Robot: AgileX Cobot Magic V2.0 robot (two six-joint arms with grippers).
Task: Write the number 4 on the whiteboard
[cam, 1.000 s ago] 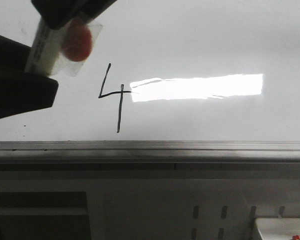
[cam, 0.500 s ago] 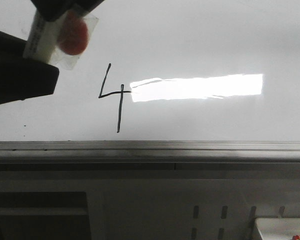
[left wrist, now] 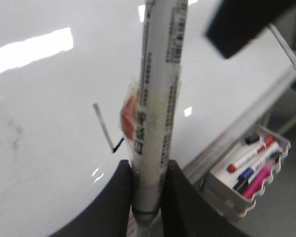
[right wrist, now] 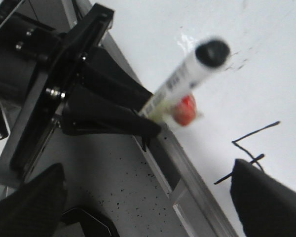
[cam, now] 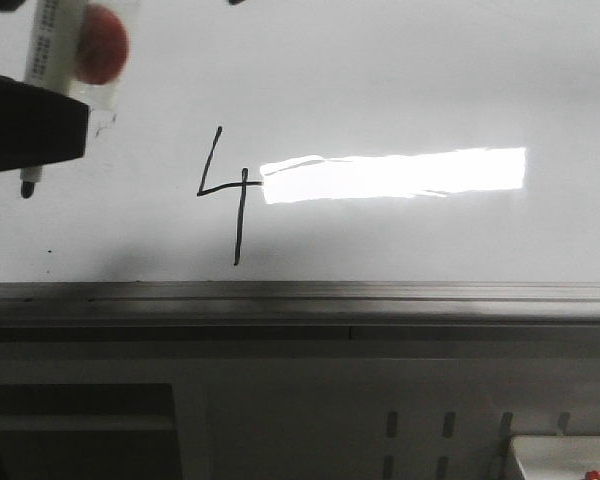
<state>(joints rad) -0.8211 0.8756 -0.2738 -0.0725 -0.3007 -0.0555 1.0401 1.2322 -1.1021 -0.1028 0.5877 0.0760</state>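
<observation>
A thin black number 4 (cam: 225, 195) stands on the whiteboard (cam: 400, 80), just left of the bright glare. It also shows in the right wrist view (right wrist: 246, 145). My left gripper (left wrist: 148, 192) is shut on a white marker (left wrist: 158, 98) that has a red blob taped to it. In the front view the marker (cam: 55, 50) is at the upper left, left of the 4. Its black tip (cam: 27, 185) points down, clear of the strokes. My right gripper (right wrist: 148, 207) is open and empty beside the board's edge rail.
A grey metal edge rail (cam: 300, 295) runs along the board's near edge. A white tray (left wrist: 246, 173) with several coloured markers sits past the rail; its corner shows in the front view (cam: 565, 455). Faint dark smudges (right wrist: 237, 61) mark the board.
My left gripper has moved up and to the left with the marker, farther from the 4. The marker's tip now shows. The 4 is unchanged.
</observation>
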